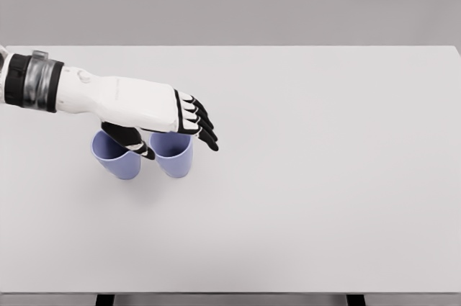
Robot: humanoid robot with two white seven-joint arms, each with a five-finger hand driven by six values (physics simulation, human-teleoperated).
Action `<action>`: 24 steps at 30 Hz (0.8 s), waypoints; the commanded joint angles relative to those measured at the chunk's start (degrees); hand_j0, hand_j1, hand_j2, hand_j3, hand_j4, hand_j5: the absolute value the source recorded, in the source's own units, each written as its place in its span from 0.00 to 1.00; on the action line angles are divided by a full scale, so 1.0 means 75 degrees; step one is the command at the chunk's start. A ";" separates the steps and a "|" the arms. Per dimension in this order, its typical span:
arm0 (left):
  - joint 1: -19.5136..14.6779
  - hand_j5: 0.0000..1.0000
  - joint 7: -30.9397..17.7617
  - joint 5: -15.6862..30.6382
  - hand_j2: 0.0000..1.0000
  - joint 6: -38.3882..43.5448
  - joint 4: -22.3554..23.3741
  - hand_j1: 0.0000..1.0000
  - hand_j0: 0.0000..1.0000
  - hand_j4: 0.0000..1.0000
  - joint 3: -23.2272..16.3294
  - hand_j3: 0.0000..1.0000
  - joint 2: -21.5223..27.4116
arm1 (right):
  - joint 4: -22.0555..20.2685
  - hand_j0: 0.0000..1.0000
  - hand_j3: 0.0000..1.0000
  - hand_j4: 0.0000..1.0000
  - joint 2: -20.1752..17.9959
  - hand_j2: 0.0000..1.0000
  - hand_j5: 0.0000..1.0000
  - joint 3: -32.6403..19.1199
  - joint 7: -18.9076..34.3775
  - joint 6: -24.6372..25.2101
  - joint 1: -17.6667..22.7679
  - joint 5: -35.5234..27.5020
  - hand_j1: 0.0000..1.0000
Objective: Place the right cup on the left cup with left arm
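Observation:
Two light purple cups stand side by side on the white table, open ends up. The left cup and the right cup are a small gap apart. My left hand comes in from the left edge and hovers just above both, palm down, covering their far rims. Its fingers stretch out over the right cup, while the thumb hangs down into the gap between the cups. The hand is open and holds nothing. The right arm does not show.
A grey wall rises behind the table's far edge. The table's front edge runs along the bottom of the view, with dark legs showing below it.

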 commanded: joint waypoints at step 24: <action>0.0000 0.91 0.0001 0.0094 0.91 0.1081 0.0000 0.91 0.91 0.91 -0.0006 0.91 0.0001 | 0.0000 1.00 1.00 1.00 0.0000 1.00 1.00 0.0000 -0.0004 0.0000 0.0000 0.0003 1.00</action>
